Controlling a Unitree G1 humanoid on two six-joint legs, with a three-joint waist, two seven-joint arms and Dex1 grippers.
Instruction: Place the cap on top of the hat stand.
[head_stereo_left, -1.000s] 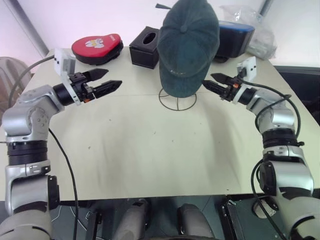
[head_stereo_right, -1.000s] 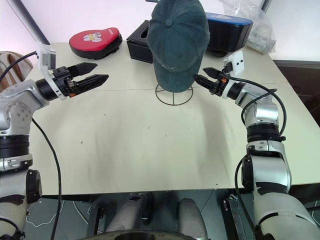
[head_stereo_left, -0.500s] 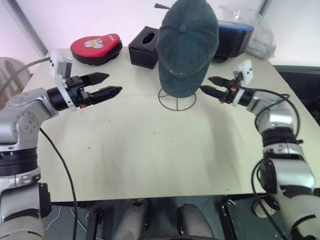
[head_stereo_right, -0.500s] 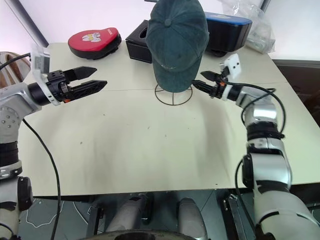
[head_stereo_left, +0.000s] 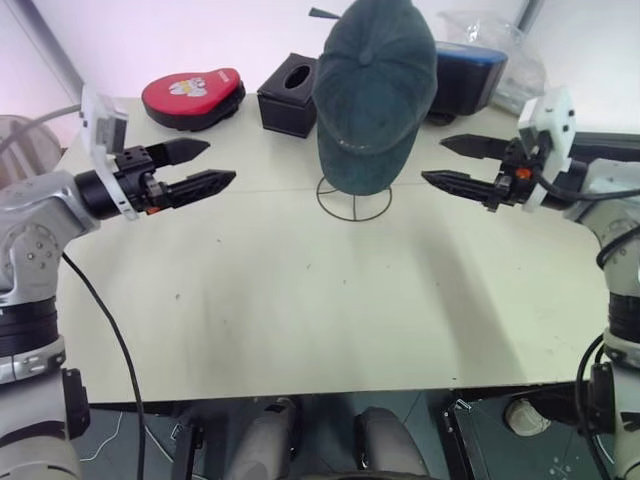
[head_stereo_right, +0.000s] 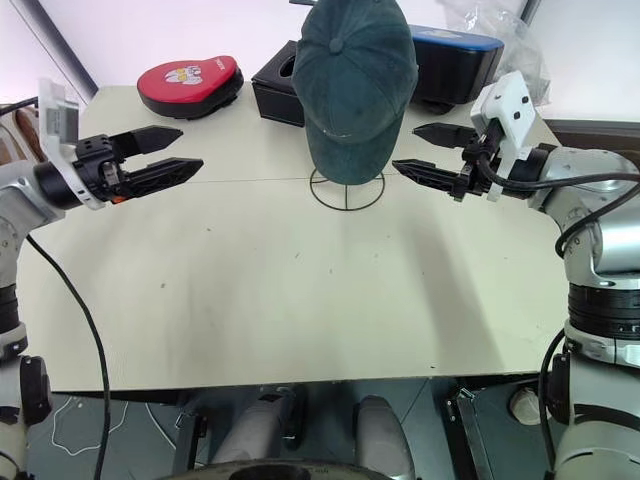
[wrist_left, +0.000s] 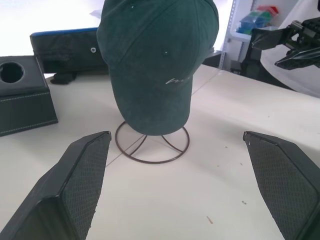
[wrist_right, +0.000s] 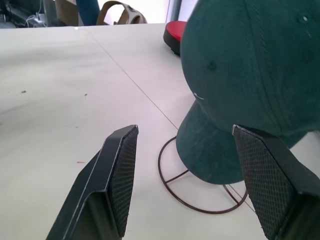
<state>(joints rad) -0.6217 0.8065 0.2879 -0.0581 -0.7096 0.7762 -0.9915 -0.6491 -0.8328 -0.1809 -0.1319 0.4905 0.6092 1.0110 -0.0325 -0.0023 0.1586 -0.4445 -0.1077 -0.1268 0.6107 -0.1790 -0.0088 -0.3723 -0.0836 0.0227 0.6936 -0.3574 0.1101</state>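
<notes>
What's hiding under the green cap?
Under the cap is the hat stand. Its round wire ring base shows on the table below the brim. The cap covers the stand's upper part, so that cannot be seen.

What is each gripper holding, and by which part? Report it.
Nothing. The left gripper and right gripper are open and empty; the cap sits on the hat stand.
</notes>
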